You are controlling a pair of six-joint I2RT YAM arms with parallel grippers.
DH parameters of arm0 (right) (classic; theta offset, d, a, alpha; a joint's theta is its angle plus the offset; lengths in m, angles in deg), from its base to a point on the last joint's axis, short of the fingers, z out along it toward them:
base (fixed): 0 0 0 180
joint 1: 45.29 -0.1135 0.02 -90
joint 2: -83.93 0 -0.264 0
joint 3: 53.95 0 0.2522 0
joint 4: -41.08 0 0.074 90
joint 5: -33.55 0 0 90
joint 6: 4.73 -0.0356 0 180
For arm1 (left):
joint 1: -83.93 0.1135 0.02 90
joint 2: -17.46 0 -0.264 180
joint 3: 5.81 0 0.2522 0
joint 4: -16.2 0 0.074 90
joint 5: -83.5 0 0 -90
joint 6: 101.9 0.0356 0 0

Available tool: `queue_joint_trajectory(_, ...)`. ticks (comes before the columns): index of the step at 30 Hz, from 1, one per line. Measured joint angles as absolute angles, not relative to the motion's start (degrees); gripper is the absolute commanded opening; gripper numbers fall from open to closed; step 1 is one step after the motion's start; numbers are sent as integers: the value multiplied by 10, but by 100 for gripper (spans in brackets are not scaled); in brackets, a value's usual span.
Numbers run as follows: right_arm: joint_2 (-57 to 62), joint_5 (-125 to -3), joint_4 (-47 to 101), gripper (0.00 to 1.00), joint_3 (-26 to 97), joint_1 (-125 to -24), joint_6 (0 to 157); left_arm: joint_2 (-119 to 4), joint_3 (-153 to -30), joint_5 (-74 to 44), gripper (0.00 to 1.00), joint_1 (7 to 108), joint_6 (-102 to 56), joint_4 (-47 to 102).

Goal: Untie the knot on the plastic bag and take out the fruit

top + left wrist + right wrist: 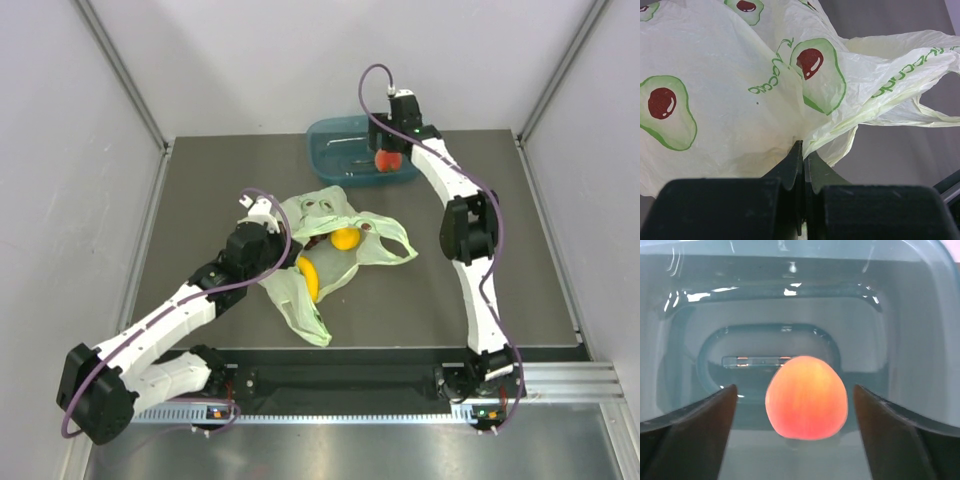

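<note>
The pale green plastic bag (296, 290) with avocado prints lies crumpled mid-table, and its handle strips trail loose to the right. The knot is out of view. My left gripper (278, 222) is shut on a fold of the plastic bag (730, 110), with the left gripper (803, 147) pinching the film at its tips. Two yellow fruits (345, 238) (309, 278) show at the bag's mouth. My right gripper (388, 148) hangs open over the teal tub (330, 150). An orange-red peach (806, 397) rests on the tub's floor between the fingers (705, 425), touching neither.
The teal tub (790, 305) stands at the table's back edge, against the rear wall. Grey side walls close in the table on both sides. A metal rail runs along the near edge by the arm bases.
</note>
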State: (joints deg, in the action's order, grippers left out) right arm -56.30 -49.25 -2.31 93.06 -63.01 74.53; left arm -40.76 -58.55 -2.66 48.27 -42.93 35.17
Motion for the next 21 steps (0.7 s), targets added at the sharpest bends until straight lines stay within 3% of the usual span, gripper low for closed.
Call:
queue_joint_trajectory(8,-468,-521,-37,100,924,-610,748,-410,-586,-26,0,484,-433,349)
queue_joint_trajectory(13,-177,-532,-15,100,711,-622,760,-413,-586,-27,0,484,-435,345)
queue_joint_trajectory(17,84,-522,9,99,525,-694,773,-429,-595,-40,0,487,-435,345)
queue_joint_trajectory(20,218,-518,15,88,418,-794,772,-439,-603,-50,0,487,-431,347)
queue_joint_trajectory(21,252,-516,14,76,386,-828,769,-440,-603,-56,0,487,-430,348)
